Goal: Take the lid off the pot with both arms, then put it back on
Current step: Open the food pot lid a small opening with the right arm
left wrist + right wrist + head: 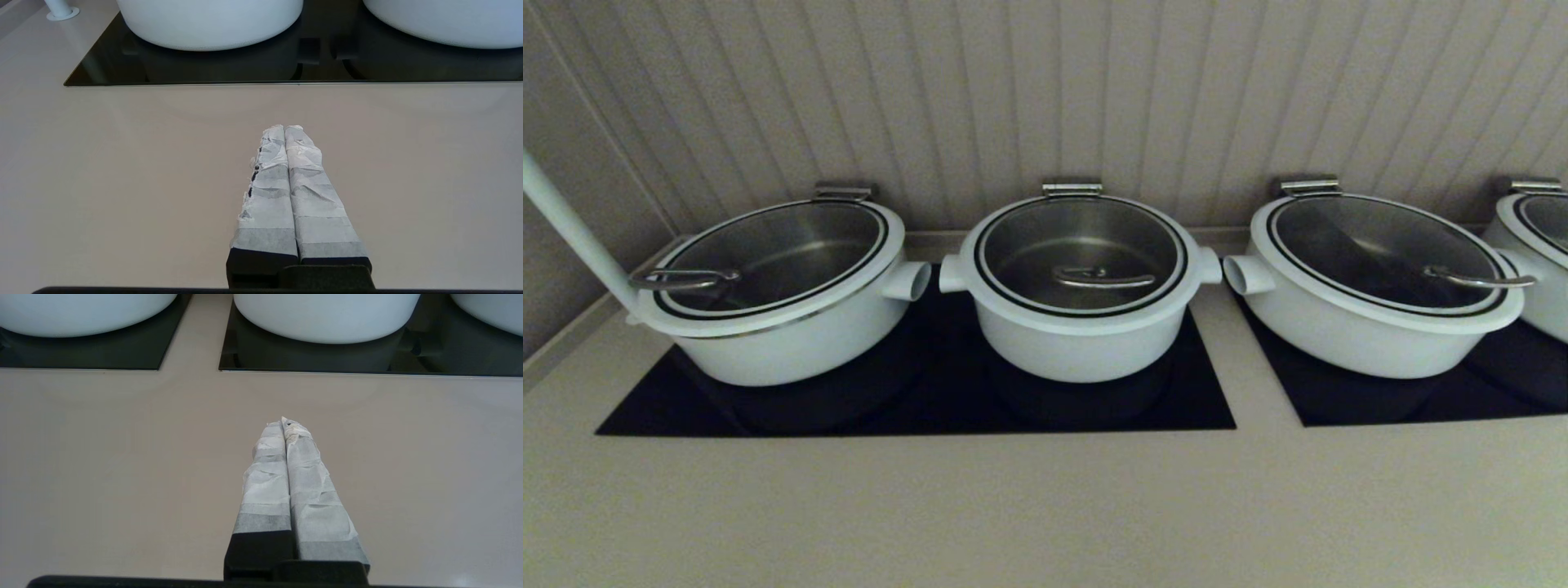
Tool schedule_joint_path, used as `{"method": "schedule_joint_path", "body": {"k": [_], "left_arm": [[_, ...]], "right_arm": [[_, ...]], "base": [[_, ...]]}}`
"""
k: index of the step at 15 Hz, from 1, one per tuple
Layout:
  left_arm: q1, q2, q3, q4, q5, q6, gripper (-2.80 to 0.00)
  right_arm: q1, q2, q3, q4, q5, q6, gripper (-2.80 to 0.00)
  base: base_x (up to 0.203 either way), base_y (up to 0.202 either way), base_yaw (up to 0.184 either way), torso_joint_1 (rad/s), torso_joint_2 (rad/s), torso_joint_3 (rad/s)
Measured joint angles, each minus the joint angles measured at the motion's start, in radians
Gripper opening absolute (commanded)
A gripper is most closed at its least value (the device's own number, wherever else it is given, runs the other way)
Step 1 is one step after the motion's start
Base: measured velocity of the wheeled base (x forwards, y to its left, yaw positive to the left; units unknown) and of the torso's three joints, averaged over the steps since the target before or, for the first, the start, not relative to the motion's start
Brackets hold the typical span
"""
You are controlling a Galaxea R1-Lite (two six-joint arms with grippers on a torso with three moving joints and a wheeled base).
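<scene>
The pot [1078,347], smaller and deeper, white with a stub handle on each side, stands in the middle on the left black cooktop [1201,408]. The lid [1029,245] sits closed on it, its curved steel handle [1104,280] at the centre. Neither arm shows in the head view. My left gripper [284,127] is shut and empty, low over the beige counter in front of the cooktop; the pot's lower wall [445,20] is ahead of it. My right gripper [282,421] is shut and empty over the counter, with the pot's wall [81,312] ahead to one side.
A wider white pot with a glass lid [776,286] stands left of the pot, another [1380,286] on the right cooktop [1339,400], and a further one [1539,245] at the far right. A white pole [572,229] rises at the left. A panelled wall stands behind.
</scene>
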Motion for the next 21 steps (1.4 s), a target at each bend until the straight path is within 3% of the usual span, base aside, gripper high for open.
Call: {"method": "schedule_joint_path", "body": {"k": [21], "left_arm": [[0.0,0.0,0.0,-0.001,0.0,0.001,-2.8]], "right_arm": [[0.0,0.0,0.0,0.0,0.0,0.0,-2.8]], "base": [[0.0,0.0,0.0,0.0,0.0,0.0]]}}
